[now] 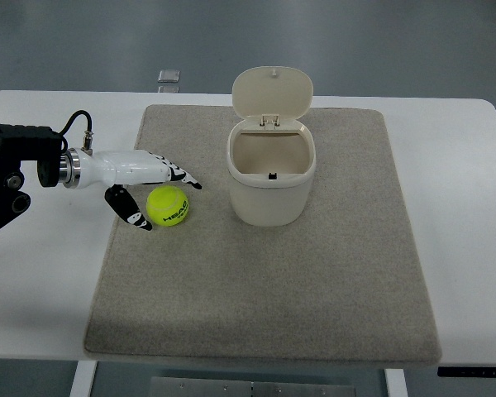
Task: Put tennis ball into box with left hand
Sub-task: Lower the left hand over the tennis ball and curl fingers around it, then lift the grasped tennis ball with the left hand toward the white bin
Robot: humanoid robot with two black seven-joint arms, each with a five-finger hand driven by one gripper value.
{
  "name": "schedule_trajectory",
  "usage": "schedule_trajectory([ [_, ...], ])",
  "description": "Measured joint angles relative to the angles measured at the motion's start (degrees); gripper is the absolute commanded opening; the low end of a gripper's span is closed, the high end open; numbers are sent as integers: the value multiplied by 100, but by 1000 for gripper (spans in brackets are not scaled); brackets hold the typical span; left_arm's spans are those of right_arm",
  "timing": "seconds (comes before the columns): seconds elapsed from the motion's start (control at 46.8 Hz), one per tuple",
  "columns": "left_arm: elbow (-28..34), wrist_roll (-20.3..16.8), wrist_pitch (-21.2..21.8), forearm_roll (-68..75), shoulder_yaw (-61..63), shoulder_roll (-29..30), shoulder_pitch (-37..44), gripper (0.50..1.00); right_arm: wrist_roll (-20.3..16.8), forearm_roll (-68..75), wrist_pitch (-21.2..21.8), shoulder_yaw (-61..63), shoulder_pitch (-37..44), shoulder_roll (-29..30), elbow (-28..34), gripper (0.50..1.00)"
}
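A yellow-green tennis ball (169, 206) lies on the beige mat (264, 281), left of a cream bin (271, 174) whose lid stands flipped up at the back. My left hand (153, 197), white with black fingertips, reaches in from the left. Its fingers (182, 176) stretch over the ball's upper side and the thumb (131, 212) sits at its left. The hand is spread around the ball and holds nothing. The bin's inside shows as empty, with a small dark latch at its front rim.
The mat covers most of the white table (463, 215). A small grey square (170, 78) lies on the floor beyond the table's far edge. The black forearm (16, 165) occupies the table's left side.
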Motion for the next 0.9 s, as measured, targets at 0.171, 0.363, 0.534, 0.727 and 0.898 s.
schedule_trajectory([
  [0.171,0,-7,0,210,1,-1,-2,722,0,0,0,2,0,0,0,903],
  [0.363,0,-7,1,334,1,-1,-7,617,0,0,0,1,-1,0,0,903],
  [0.534,-6,0,1,334,1,-3,-62,500,0,0,0,0,-2,0,0,903],
  [0.727,-392,-16,114,299,-98,255,-133,500,1,0,0,2,1,0,0,903],
  [0.898,-1015,-85,634,287,-117,839,-401,500,1,0,0,3,1,0,0,901],
])
